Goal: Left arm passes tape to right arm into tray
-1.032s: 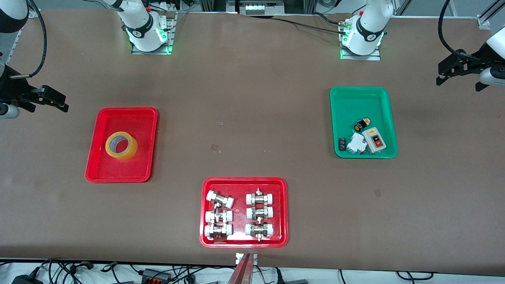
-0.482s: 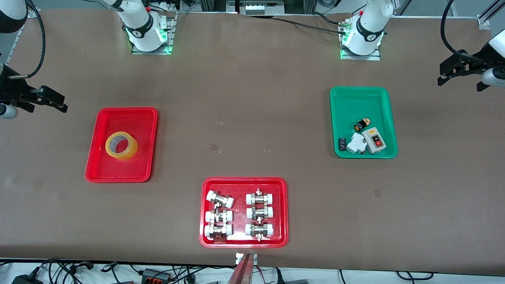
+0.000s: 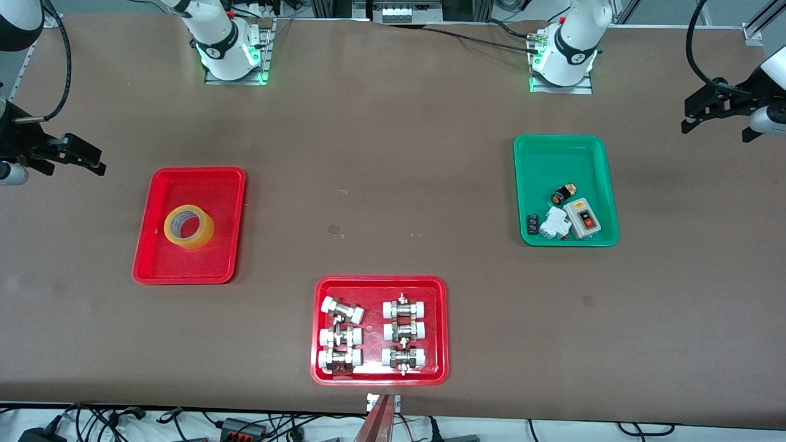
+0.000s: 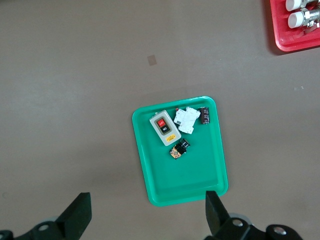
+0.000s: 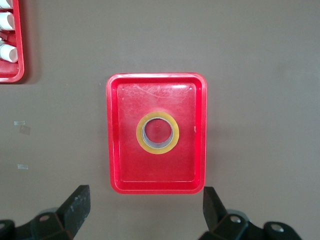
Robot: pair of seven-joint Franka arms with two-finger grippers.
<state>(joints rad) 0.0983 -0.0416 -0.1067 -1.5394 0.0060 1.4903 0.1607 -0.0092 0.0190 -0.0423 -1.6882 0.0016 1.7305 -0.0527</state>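
Front view: the tape lies flat in the tray, at the right arm's end of the table. The right gripper hangs high over bare table at that end, clear of the tray. The left gripper hangs over bare table at the left arm's end, well apart from the green tray. A second red tray of fittings sits nearest the camera. The placement appears complete; the remaining risks concern what follows.

Left wrist view: the left gripper has its fingers spread wide and holds nothing. The green tray lies below with a switch box and small parts inside. A descent from here could strike the rim or scatter those parts.

Right wrist view: the right gripper is spread wide and empty, poised just outside the tray rim. The tape sits near the tray's centre, flat and apart from every wall. Risk: a low sweep across the tray could catch the rim and shift it, or nudge the tape; the roll lies flat, so rolling out seems unlikely.
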